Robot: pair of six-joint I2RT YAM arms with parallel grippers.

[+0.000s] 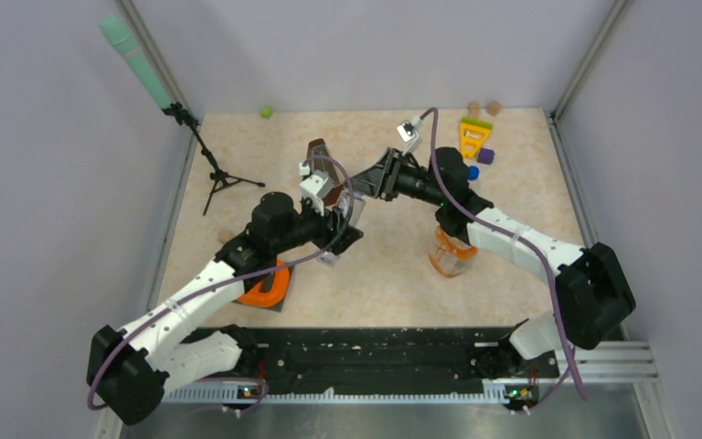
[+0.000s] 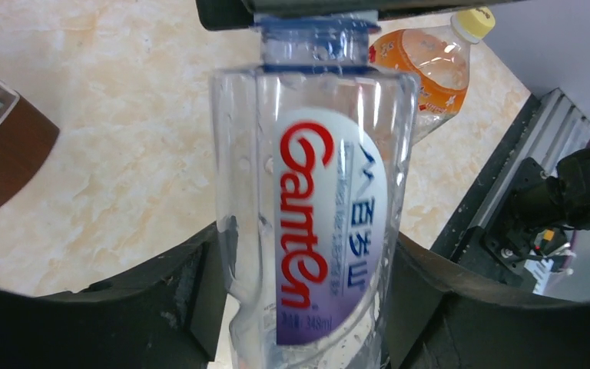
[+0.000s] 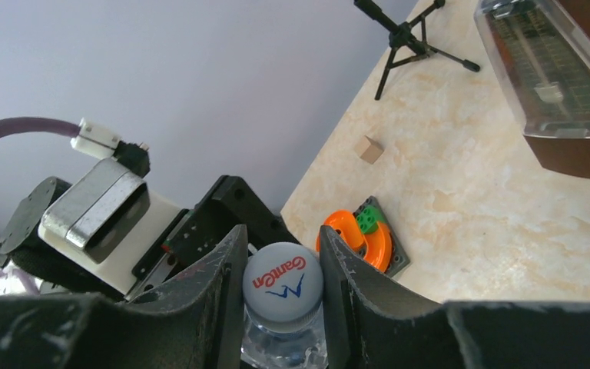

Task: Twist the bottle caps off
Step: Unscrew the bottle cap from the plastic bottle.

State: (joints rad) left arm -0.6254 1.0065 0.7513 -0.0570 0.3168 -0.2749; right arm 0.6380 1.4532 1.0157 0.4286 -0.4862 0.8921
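My left pincer (image 2: 307,300) clamped the labelled bottle (image 2: 315,192), at 9 o'clock from the orange bottle (image 1: 452,254). My right pincer (image 3: 283,257) gripped its white cap (image 3: 283,286). I judged unscrewing needed a rigid body hold and an anticlockwise twist.

Labelled bottle (image 2: 315,215): slim, clear, with a white-and-purple label bearing red "Ganten" lettering and a blue ring at the neck. It fills the centre of the left wrist view, neck toward the top edge, clamped on both sides by the left gripper (image 2: 307,269). White cap (image 3: 283,286): round, with a red-and-blue logo on top, seated on that bottle's neck at lower centre of the right wrist view and pinched by the right gripper (image 3: 283,257). Orange-tinted bottle (image 2: 422,73): squat, standing on the table (image 2: 123,115) at upper right of the left wrist view, yellow cap (image 2: 475,21) fitted. Blue cap (image 1: 473,171): lies loose on the table, upper right of the top view.
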